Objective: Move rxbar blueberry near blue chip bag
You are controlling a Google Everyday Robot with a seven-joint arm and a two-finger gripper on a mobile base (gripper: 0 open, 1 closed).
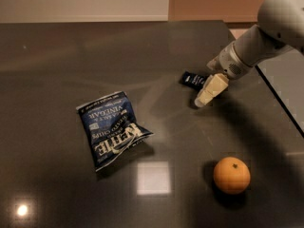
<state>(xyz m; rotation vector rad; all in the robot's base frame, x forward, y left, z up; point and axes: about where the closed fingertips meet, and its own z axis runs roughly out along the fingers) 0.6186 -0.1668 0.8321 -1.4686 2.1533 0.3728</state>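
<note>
Jaws hide rxbar blueberry's (pixel 192 79) right end

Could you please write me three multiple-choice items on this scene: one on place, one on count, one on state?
1. Nearest the gripper lies: A the orange; B the bar; C the bag.
2. Things on the table: A two; B three; C five.
3. The bar is: A on the bag; B lifted high; C flat on the table.
Answers: B, the gripper hangs right beside the bar; B, bar, bag and orange; C, it lies on the tabletop, apart from the bag.
</note>
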